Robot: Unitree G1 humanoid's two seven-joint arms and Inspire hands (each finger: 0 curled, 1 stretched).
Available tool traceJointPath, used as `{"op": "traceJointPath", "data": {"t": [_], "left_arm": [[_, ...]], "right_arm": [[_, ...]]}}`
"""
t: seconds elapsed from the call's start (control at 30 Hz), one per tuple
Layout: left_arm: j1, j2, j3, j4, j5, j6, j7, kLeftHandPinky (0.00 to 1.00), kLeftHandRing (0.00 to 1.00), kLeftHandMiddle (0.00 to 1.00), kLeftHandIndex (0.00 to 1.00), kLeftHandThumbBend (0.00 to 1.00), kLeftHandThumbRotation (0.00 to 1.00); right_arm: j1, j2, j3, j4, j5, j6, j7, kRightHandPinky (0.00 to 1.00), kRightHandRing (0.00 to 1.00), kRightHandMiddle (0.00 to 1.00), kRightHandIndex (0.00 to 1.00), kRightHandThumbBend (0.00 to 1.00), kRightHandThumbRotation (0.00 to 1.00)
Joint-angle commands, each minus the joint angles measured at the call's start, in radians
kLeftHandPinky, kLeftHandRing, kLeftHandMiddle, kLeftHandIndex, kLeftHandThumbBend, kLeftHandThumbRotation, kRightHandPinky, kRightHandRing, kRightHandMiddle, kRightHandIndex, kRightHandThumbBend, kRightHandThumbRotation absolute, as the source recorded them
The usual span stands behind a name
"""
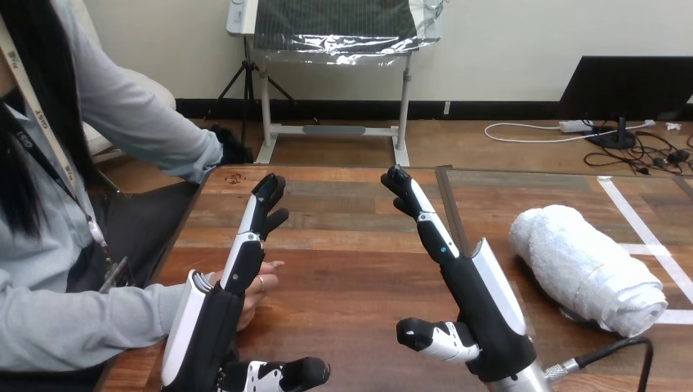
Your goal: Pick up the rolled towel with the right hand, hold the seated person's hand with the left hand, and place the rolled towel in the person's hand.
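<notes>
Towel point(584, 265) lies untouched right of the right hand's point(482, 318) straight fingers; person's hand point(260, 287) sits beside the left hand's point(214, 322) straight fingers.

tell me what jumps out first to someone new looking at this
Two robot hands stand upright over the wooden table, fingers straight: the left hand at left, the right hand near the middle. A rolled white towel lies apart at the right. The person's hand rests beside the left hand.

We see the left hand point(214, 325) and right hand point(482, 312), black with white back shells. Their jointed fingers point(424, 216) are black and white.
</notes>
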Motion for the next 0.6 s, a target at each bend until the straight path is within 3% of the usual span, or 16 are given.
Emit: {"op": "traceJointPath", "data": {"t": [0.0,0.57], "left_arm": [[-0.032,-0.008,0.015,-0.016,-0.014,-0.023,-0.009,0.92,0.98,1.00,1.00,1.00,0.78],[-0.029,-0.012,0.024,-0.021,-0.026,-0.016,-0.032,0.91,0.98,1.00,1.00,1.00,0.76]], "right_arm": [[-0.031,0.002,-0.033,-0.021,0.028,-0.014,0.008,0.95,0.98,0.97,1.00,0.91,0.97],[-0.053,-0.011,-0.051,-0.030,0.070,0.000,0.051,1.00,1.00,0.99,1.00,0.98,0.94]]}}
